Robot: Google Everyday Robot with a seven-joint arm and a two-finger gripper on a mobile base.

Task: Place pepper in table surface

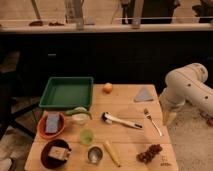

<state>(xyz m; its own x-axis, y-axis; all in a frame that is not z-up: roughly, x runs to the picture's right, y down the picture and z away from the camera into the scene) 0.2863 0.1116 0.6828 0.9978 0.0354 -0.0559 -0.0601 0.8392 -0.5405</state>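
The light-green crescent pepper (75,111) lies across the rim of a small white cup (80,119), left of the middle of the light tan wooden table surface (131,137) and just in front of the green tray (67,92). My white arm (189,89) stands off the table's right edge. The gripper (170,118) hangs down beside that edge, well to the right of the pepper and level with the fork, holding nothing I can see.
On the table are an orange fruit (107,88), a grey triangular cloth (144,94), a fork (152,121), a white-handled tool (120,121), a yellow vegetable (112,152), a translucent green cup (86,136), a metal cup (94,154), grapes (150,153) and two bowls (51,124).
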